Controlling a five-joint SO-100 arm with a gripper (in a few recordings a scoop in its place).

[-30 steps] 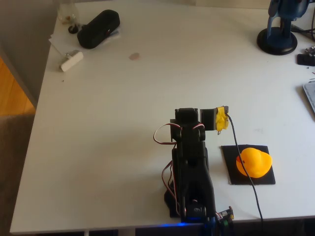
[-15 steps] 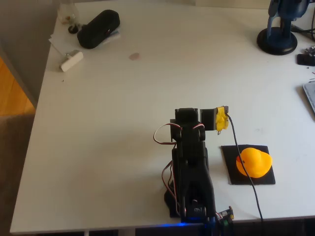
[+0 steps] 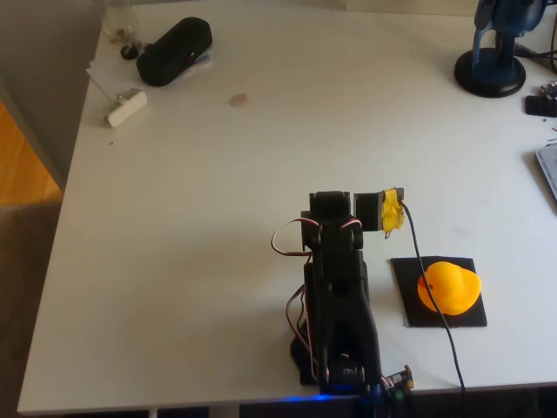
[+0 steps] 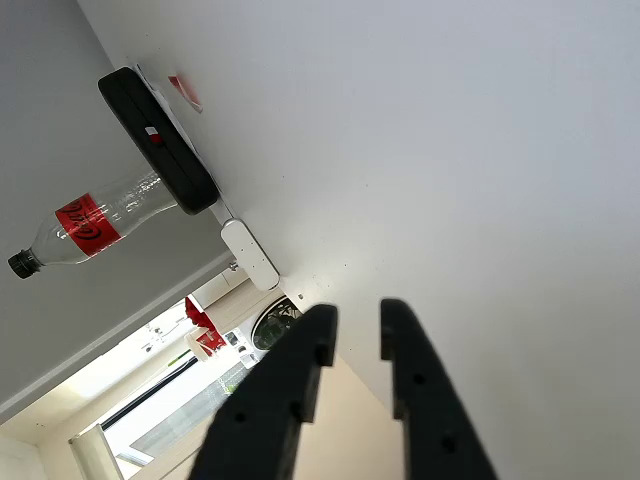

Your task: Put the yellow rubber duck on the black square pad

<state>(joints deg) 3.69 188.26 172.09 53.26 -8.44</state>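
overhead, the yellow rubber duck (image 3: 448, 287) sits on the black square pad (image 3: 438, 292), right of the folded arm. it looks light, soft and smooth, likely slippery; its rounded body seems the best place to pinch. wrist view: the gripper (image 4: 352, 325) holds nothing, fingers (image 4: 300, 375) shut, aimed past a black case (image 4: 160, 140) and bottle (image 4: 85, 225).

gripper (image 4: 352, 318) (shut), black case (image 4: 158, 141), bottle (image 4: 85, 222)

Overhead view looks down on the whole table (image 3: 200, 218); wrist view skims it sideways, sharing the black case (image 3: 174, 50).
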